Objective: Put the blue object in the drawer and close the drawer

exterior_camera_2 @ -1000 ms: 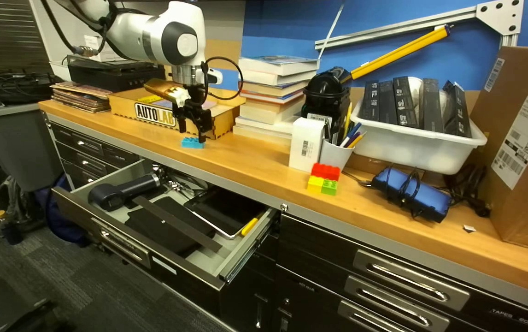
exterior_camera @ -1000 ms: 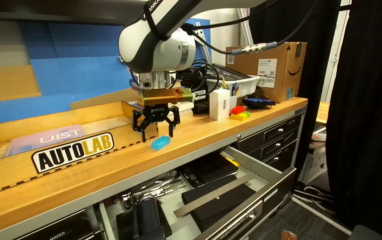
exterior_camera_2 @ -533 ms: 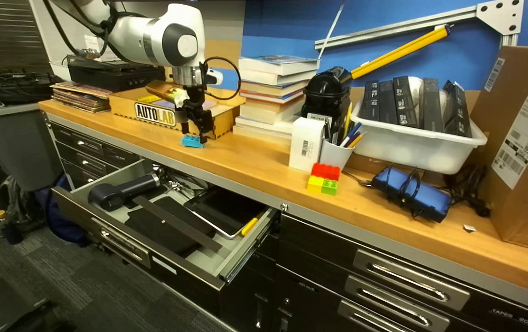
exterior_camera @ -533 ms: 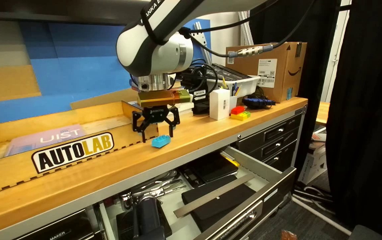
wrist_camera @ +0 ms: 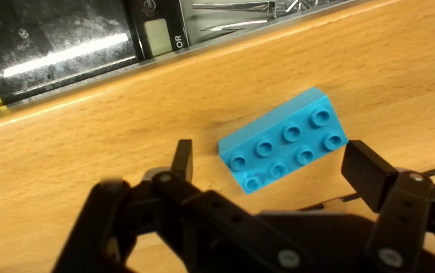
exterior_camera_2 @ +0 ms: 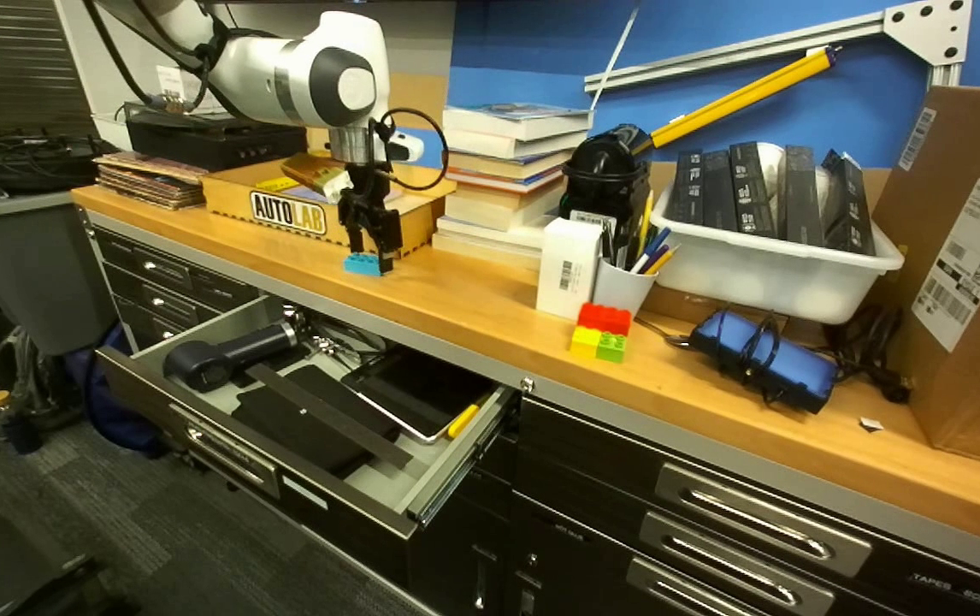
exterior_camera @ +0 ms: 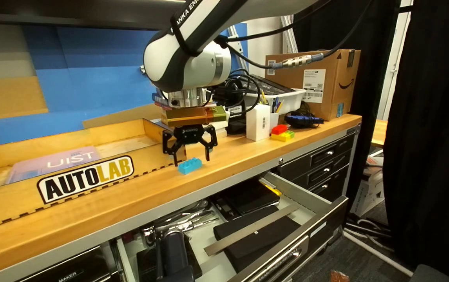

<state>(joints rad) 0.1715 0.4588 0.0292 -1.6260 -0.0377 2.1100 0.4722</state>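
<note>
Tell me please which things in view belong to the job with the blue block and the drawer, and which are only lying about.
For the job:
blue block
drawer, pulled open
gripper, open

Just lying about:
AUTOLAB tray
books
white box
pen cup
coloured bricks
blue device
cardboard box

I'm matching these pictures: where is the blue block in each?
In an exterior view: blue block, left of centre, lower half.
In an exterior view: blue block, left of centre, upper half.
Wrist view: blue block, right of centre, mid-height.
Shared landmark: the open drawer, at the wrist view's top.
</note>
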